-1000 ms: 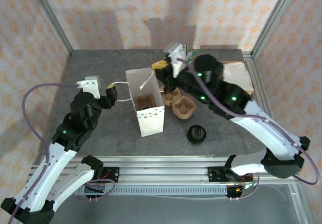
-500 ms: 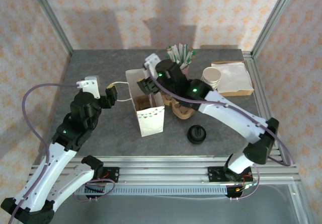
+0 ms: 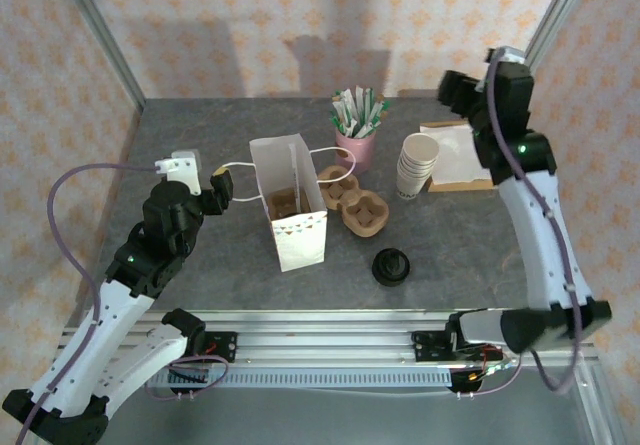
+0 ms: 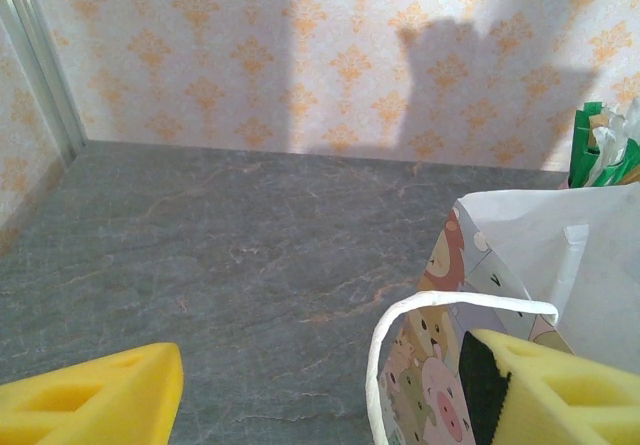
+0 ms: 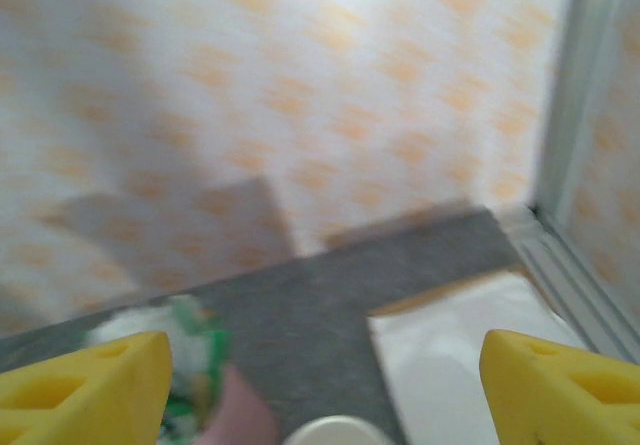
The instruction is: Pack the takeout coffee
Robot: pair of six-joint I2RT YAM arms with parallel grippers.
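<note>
On the grey table [image 3: 200,135], takeout coffee [image 3: 391,266] shows just its lid; left pincer [image 4: 325,350] and right pincer [image 5: 325,350] gape empty.

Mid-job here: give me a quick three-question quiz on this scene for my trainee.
1. True or false: the black-lidded paper coffee cup sits inside the white paper bag.
2. Which arm's jaws flank the bag's white loop handle? A) left B) right
3. Fill in: the right gripper has its jaws ____.
Key: 1 false, it stands on the table; 2 A, the left gripper; 3 open.
</note>
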